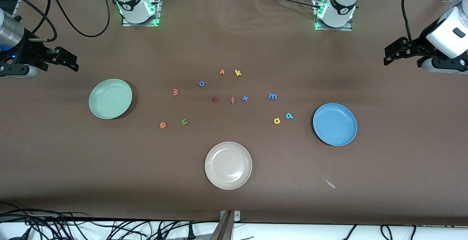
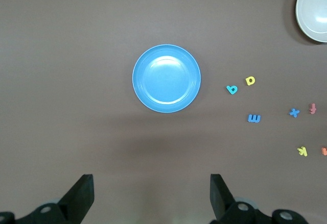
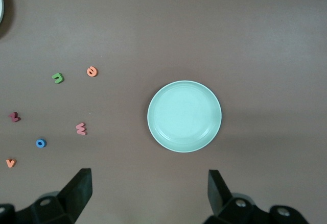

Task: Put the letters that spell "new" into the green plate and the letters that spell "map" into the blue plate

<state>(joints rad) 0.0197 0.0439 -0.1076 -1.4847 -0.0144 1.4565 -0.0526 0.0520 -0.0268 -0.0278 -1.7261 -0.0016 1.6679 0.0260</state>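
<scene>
My left pincer (image 2: 150,196) hangs in the air with its fingers spread wide and nothing between them, over the bare tabletop (image 1: 234,42) at the left arm's end, and my left wrist view looks down on the blue plate (image 2: 166,78), which holds nothing. My right pincer (image 3: 148,193) hangs the same way, spread and empty, over the right arm's end of the tabletop, with the green plate (image 3: 184,116) below it, also holding nothing. Both arms wait. In the front view the green plate (image 1: 110,98) sits toward the right arm's end and the blue plate (image 1: 335,124) toward the left arm's end, with a beige plate (image 1: 228,165) between them and nearer the camera. All the letters lie loose on the tabletop between the plates. The salmon-pink w (image 1: 175,92) is near the green plate, and the orange e (image 1: 163,125) and green n (image 1: 184,121) lie close together, nearer the camera than the w. The blue m (image 1: 272,96) lies toward the blue plate, and the yellow a (image 1: 277,121) and teal p (image 1: 289,115) sit just beside each other, nearer the camera than the m and close to the blue plate. In the middle lie a dark red z (image 1: 215,99), a salmon f (image 1: 232,100) and a blue x (image 1: 245,98) in a row, and farther from the camera a blue o (image 1: 202,83), an orange v (image 1: 222,72) and a yellow k (image 1: 238,73). A small pale scrap (image 1: 330,183) lies nearer the camera than the blue plate.
</scene>
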